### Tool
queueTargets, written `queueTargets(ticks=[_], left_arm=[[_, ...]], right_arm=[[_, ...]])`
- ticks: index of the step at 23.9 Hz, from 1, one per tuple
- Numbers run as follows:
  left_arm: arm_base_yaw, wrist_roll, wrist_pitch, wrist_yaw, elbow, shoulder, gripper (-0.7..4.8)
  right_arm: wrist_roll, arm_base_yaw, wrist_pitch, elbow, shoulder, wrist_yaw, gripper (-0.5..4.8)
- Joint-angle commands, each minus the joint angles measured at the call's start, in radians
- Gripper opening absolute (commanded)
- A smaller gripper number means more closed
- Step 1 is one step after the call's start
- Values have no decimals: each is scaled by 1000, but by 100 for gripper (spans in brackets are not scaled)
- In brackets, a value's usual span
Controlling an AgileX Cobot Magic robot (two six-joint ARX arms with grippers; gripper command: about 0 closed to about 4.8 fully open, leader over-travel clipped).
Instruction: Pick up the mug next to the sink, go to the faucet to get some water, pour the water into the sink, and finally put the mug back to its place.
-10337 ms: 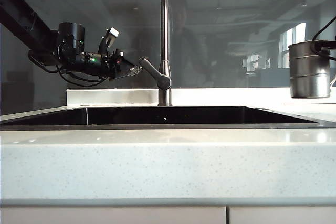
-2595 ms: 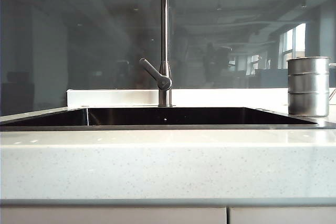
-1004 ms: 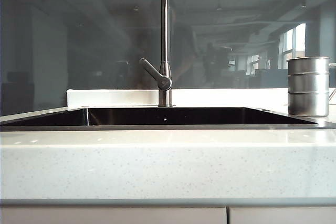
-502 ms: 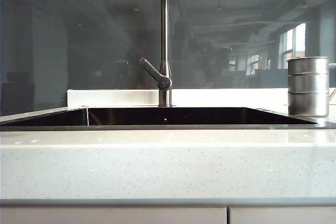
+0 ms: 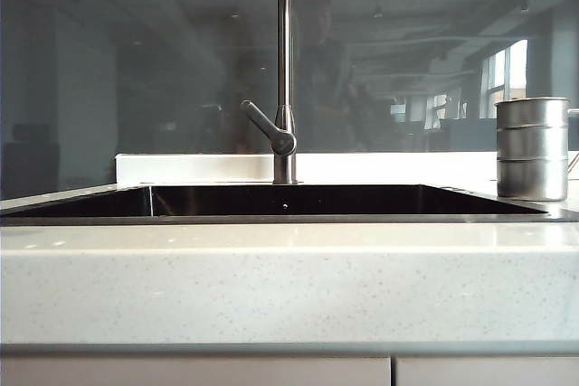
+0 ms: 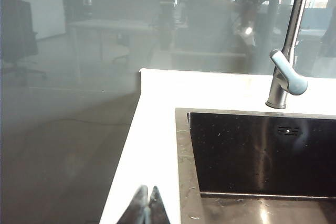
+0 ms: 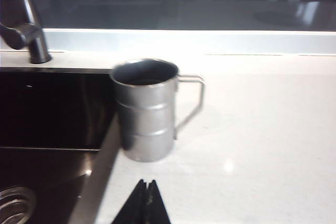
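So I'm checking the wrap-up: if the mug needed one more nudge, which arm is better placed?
Right, probably: the right gripper, shut, faces the mug beside the sink; the left gripper sees the faucet and sink, not the mug.

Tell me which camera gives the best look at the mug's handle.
The right wrist view: the mug stands upright on the counter beside the sink, its thin handle fully visible, with the shut right gripper nearby. The exterior view shows the mug with its handle mostly cut off at the picture's edge. The left wrist view misses it.
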Motion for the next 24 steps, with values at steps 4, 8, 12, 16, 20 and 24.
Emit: queueTargets(ticks=[4,8,12,16,20,24], left_arm=[[1,4,6,5,3,1,-5],[1,4,5,5,3,1,-5],[1,4,5,5,3,1,-5],[1,4,5,5,3,1,-5],[1,4,5,5,3,1,-5],[1,4,5,5,3,1,-5]], right_arm=[[-8,-24,70,-85,-105,5,-5],[-8,-24,181,-150,-105,-4,-5],[-9,-25,211,-168,-105,2,-5],[-9,-47,214,-168,-105,-39,-5],[-9,-53,214,-168,-105,-37,-5],[-9,-56,213,-168,-105,-37,-5]])
